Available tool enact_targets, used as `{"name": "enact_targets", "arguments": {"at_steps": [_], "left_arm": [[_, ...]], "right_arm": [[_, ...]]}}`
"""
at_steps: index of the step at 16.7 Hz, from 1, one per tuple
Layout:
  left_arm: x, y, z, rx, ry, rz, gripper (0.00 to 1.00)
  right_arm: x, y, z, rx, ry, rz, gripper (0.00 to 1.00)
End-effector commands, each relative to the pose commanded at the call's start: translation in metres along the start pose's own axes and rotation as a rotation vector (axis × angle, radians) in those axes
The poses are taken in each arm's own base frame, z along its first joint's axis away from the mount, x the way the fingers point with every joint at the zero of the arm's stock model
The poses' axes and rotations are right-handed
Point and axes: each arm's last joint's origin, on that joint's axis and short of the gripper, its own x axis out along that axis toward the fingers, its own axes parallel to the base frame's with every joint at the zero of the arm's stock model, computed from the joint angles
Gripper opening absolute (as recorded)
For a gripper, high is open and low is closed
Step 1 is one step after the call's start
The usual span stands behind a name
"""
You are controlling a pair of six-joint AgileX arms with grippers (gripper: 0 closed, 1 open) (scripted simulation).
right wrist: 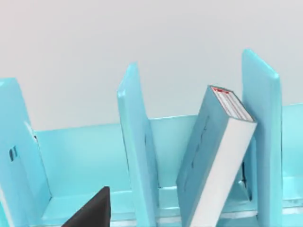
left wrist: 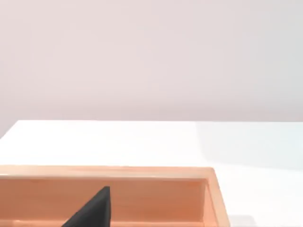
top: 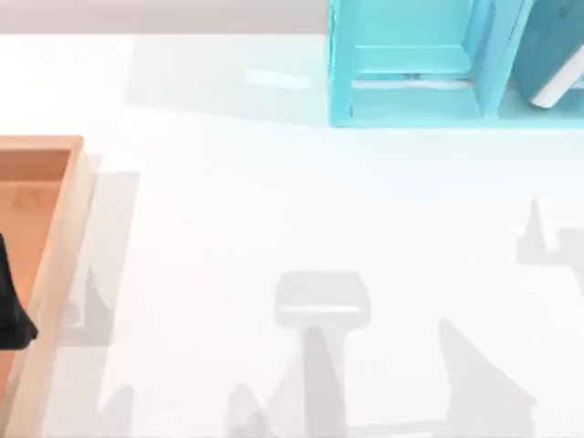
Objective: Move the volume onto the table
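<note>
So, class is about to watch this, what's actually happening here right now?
Nothing is being held yet. The volume leans tilted in a compartment of the light-blue shelf unit, resting against a divider, at the far right of the table. The right gripper faces that shelf from in front, short of the book. The left gripper sits over the orange tray at the table's left side, idle.
</note>
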Motion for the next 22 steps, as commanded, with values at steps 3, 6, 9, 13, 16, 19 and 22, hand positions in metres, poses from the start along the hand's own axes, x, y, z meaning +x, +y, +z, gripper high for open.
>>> {"name": "enact_targets", "arguments": {"at_steps": [3,6,9,13,16,19,22], "left_arm": [[0.0,0.0,0.0,0.0,0.0,0.0,1.0],[0.0,0.0,0.0,0.0,0.0,0.0,1.0],[0.0,0.0,0.0,0.0,0.0,0.0,1.0],[0.0,0.0,0.0,0.0,0.0,0.0,1.0],[0.0,0.0,0.0,0.0,0.0,0.0,1.0],[0.0,0.0,0.0,0.0,0.0,0.0,1.0],[0.0,0.0,0.0,0.0,0.0,0.0,1.0]], "right_arm": [[0.052,-0.006,-0.003,0.061,0.054,-0.002,1.0],[0.107,-0.017,-0.029,0.125,0.113,-0.008,1.0],[0.152,-0.031,-0.069,0.183,0.159,-0.015,1.0],[0.187,-0.045,-0.117,0.239,0.17,-0.015,1.0],[0.199,-0.051,-0.136,0.259,0.156,-0.01,1.0],[0.201,-0.052,-0.139,0.263,0.152,-0.008,1.0],[0.201,-0.05,-0.14,0.262,0.157,-0.005,1.0]]}}
